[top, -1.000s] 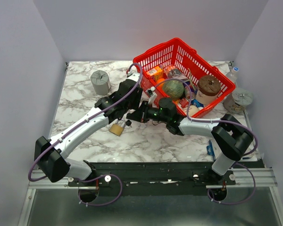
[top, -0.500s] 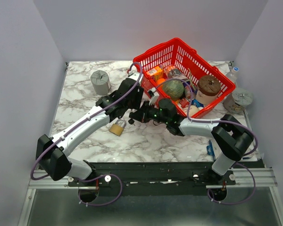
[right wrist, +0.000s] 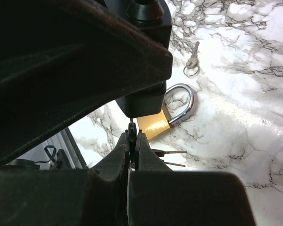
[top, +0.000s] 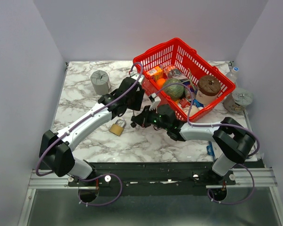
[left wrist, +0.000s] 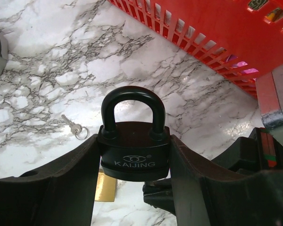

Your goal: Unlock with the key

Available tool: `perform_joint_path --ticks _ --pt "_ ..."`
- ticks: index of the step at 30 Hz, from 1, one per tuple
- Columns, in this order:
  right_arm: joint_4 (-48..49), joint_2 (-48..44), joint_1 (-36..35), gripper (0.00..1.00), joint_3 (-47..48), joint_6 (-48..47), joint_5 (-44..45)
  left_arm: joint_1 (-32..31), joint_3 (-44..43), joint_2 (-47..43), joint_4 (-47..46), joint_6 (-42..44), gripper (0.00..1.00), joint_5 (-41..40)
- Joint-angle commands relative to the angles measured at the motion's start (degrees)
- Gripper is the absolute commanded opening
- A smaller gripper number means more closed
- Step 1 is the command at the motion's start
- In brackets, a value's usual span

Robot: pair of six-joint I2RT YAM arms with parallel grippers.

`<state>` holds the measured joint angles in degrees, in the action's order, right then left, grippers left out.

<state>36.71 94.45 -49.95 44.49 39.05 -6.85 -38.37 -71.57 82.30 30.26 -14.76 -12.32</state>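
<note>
Fingers point(left wrist: 78, 181) of the left gripper point(left wrist: 134, 143) clamp the black rectangular padlock point(left wrist: 134, 157) by its sides, shackle closed; right gripper point(right wrist: 132, 137) is clenched on the tiny silver key point(right wrist: 130, 125), blade tip at the padlock's underside. Brass padlock point(right wrist: 153, 126) lies on the marble table point(right wrist: 236, 117) below; whether the blade has entered cannot be told.

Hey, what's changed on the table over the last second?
The left gripper, clamped on the black padlock, moved slightly lower. The right gripper, pinching the key, also moved slightly lower. Nothing was visibly taken or let go. The brass padlock and basket stayed put.
</note>
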Motion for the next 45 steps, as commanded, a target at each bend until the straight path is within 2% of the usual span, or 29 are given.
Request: perform_joint_path --ticks 1,14,35,45 --pt "5.0 -2.9 0.0 0.01 -0.1 -0.1 5.2 1.2 1.4 -0.1 -0.2 1.8 0.00 0.7" --pt "2.8 -2.1 0.1 0.01 2.8 -3.3 4.9 1.4 1.9 0.5 -0.3 1.2 0.00 5.5" --pt "2.6 2.2 2.8 0.01 3.4 3.9 2.4 2.2 1.9 0.0 0.0 0.4 0.00 7.2" --pt "5.8 0.7 2.8 0.01 3.1 -4.7 3.1 2.2 1.9 1.2 0.1 0.3 0.00 9.2"
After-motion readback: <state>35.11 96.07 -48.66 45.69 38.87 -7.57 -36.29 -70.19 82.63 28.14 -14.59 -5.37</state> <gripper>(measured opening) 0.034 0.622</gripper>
